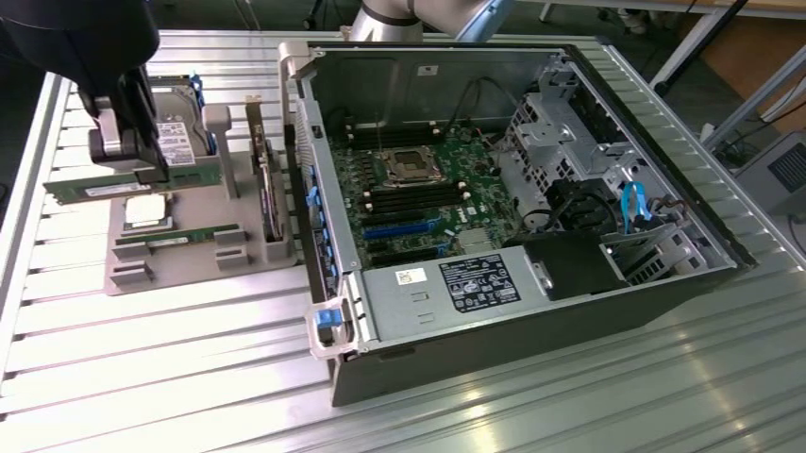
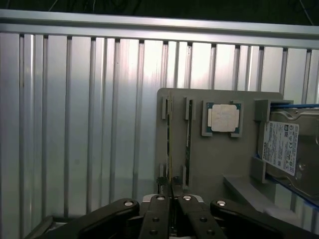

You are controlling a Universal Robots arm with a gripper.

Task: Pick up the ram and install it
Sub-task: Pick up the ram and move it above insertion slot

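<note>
My gripper (image 1: 130, 168) hangs over the grey parts holder (image 1: 252, 269) at the exterior view's left, shut on the ram (image 1: 126, 185), a long green stick with a white label. The stick sits level just above the holder, over the empty slot at its edge. From the wrist, the ram (image 2: 171, 144) appears edge-on as a thin line running out from between the closed fingers (image 2: 160, 209). A second green stick (image 1: 189, 236) stands in its holder slot beside it. The open computer case (image 1: 504, 189) lies at the exterior view's right, its motherboard (image 1: 422, 203) and dark memory slots exposed.
A silver hard drive (image 2: 284, 149) with a white label stands in the holder beside the processor (image 2: 223, 118). A card (image 1: 267, 189) stands upright between the holder and the case wall. Ribbed aluminium table (image 1: 151, 359) surrounds everything. A power supply (image 1: 466, 283) and cables fill the case's near end.
</note>
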